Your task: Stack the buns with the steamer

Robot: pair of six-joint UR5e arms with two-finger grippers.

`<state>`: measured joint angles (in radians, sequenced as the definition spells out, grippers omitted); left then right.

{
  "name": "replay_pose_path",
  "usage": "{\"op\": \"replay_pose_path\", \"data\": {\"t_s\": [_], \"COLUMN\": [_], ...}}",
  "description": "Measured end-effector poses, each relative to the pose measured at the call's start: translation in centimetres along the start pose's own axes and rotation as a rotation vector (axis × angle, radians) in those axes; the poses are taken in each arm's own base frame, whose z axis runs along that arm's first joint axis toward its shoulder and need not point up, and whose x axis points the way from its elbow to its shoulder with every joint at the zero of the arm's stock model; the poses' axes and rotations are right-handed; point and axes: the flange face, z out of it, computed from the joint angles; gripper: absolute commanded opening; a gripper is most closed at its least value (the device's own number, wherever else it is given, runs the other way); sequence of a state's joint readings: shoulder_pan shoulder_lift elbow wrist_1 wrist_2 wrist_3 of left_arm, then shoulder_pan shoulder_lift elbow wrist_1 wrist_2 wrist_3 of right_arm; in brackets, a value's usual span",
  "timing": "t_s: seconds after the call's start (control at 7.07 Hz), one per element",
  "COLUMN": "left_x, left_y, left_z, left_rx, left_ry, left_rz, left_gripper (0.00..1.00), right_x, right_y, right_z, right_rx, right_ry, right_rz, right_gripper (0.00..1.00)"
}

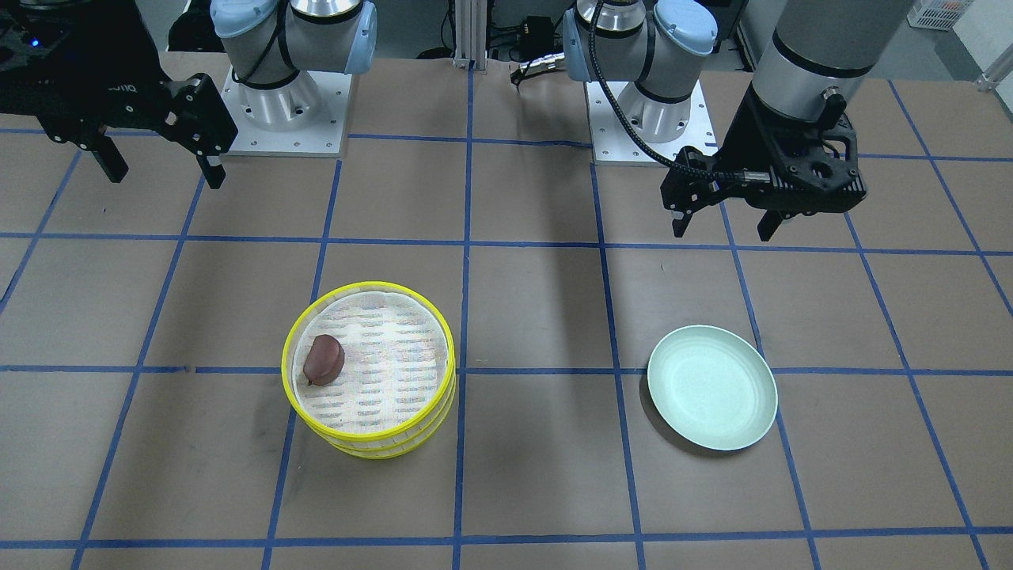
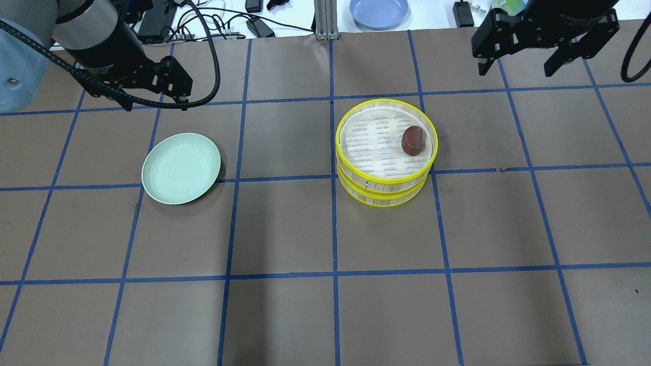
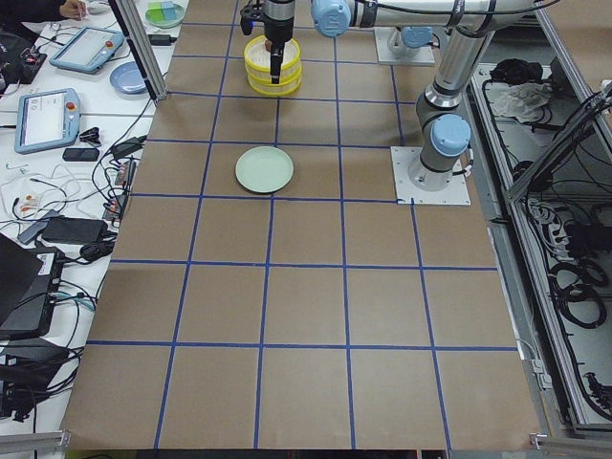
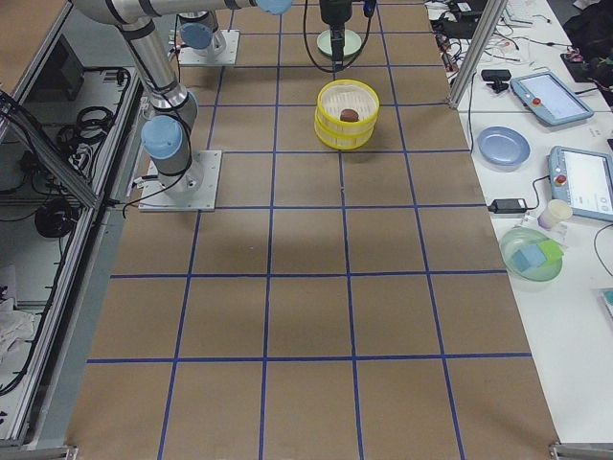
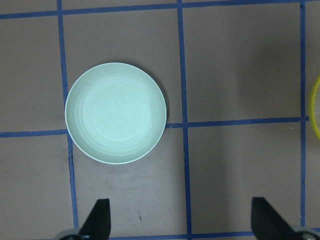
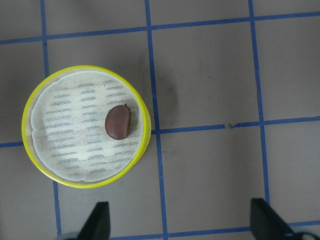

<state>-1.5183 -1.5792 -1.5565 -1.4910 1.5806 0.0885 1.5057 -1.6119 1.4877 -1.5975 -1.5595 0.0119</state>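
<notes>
Steamer [image 2: 386, 175] stacked (brown bun [image 2: 412, 140] atop) — plate [image 2: 180, 168] apart; left end effector [image 1: 722, 231], right end effector [image 2: 516, 70] released.

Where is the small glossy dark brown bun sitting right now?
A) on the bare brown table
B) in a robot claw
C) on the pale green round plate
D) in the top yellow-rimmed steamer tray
D: the glossy dark brown bun lies on the white slatted base of the top yellow-rimmed steamer tray, well apart from the pale green round plate.
</notes>
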Motion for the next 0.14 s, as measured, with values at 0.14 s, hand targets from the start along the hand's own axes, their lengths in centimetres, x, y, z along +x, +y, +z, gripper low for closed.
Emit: {"op": "replay_pose_path", "data": {"t_s": [0.14], "left_x": [-0.13], "left_y": [0.19], "left_z": [-0.13], "left_rx": [-0.003], "left_ry": [0.000], "left_rz": [-0.003], "left_gripper": [1.00], "right_x": [0.03], "right_y": [0.12], "right_z": [-0.03], "right_rx": [-0.004], "right_ry": [0.004], "right_rz": [0.000], "right_gripper": [1.00]}}
